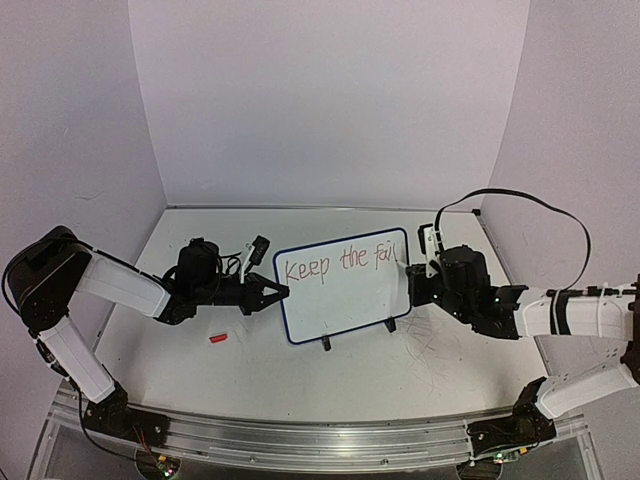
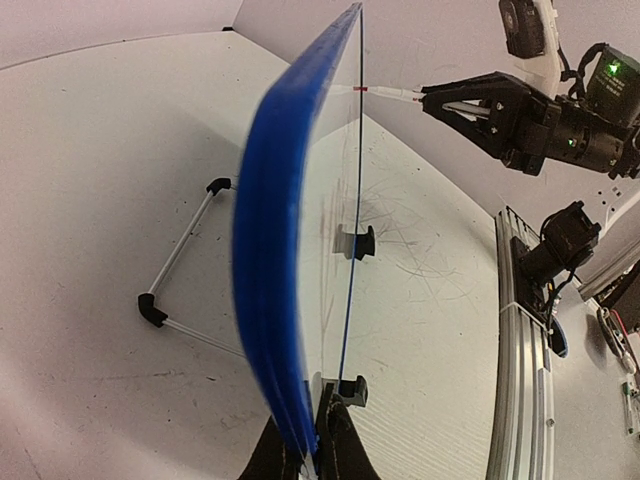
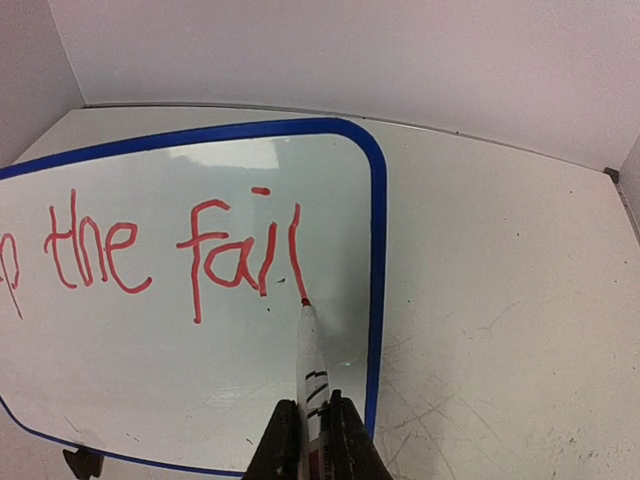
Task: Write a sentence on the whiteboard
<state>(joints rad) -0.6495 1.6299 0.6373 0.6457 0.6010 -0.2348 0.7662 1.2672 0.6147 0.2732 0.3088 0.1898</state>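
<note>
While the left pincer [image 1: 278, 293] clamps the board [image 1: 345, 295] and the right pincer [image 3: 312, 405] grips the marker [image 3: 307, 335], a hard stroke could tip the board and smear the letters [image 3: 193, 270].

White whiteboard [image 1: 345, 300] w/ dk-blue rim, red sentence [image 1: 346, 263], white marker [image 3: 308, 345] w/ red tip, red piece [image 1: 218, 339].
</note>
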